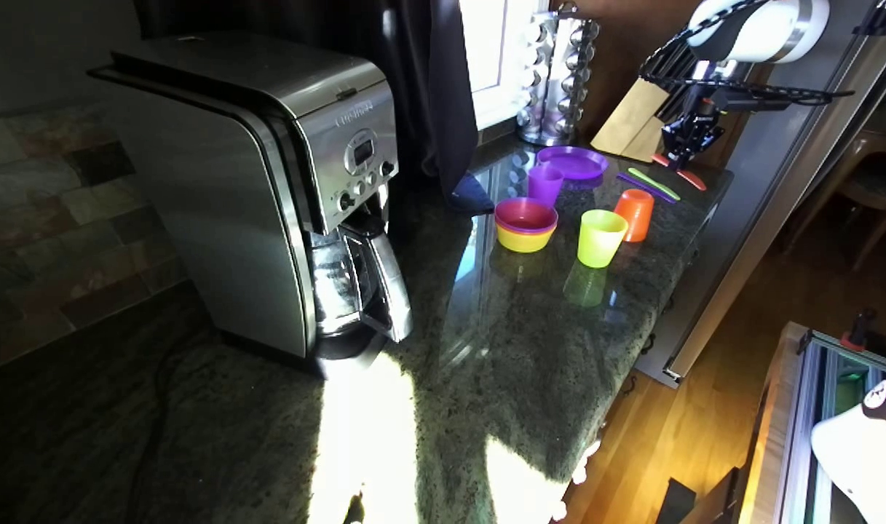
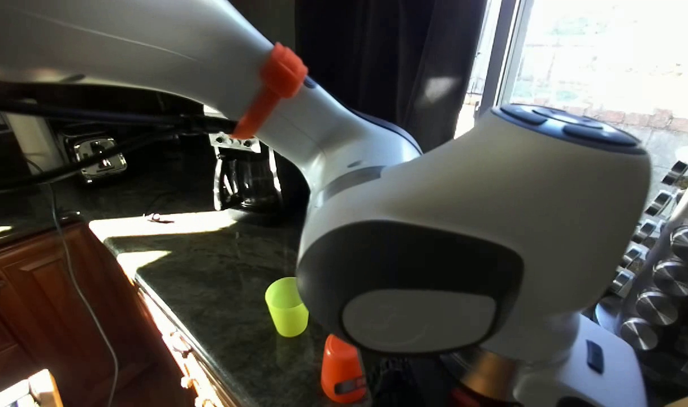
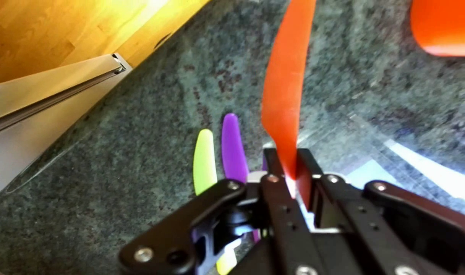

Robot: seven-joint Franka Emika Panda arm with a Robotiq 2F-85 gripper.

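**Orange knife pinched above the counter**

And there it is: my gripper is pinching the orange knife at its narrow neck, broad end reaching out ahead in the wrist view. It looks lifted, looming larger than its neighbours, though how high I can't tell. Just to one side lie the green knife and the purple knife, laid alongside each other (a tidy pair, those two). On the opposite side, apart from the blade, stands the orange cup, with the green cup upright near it. An exterior view adds the purple cup, the stacked bowls and the plate.

My call on the step: this is the holding stage, grip made, knife not yet laid down. The next move, I judge, calls for a firm pinch, since something so slim could swivel, and enough height to clear cups and cutlery alike. My own arm blocks much of the counter in an exterior view, so I'd steer by the wrist view here.
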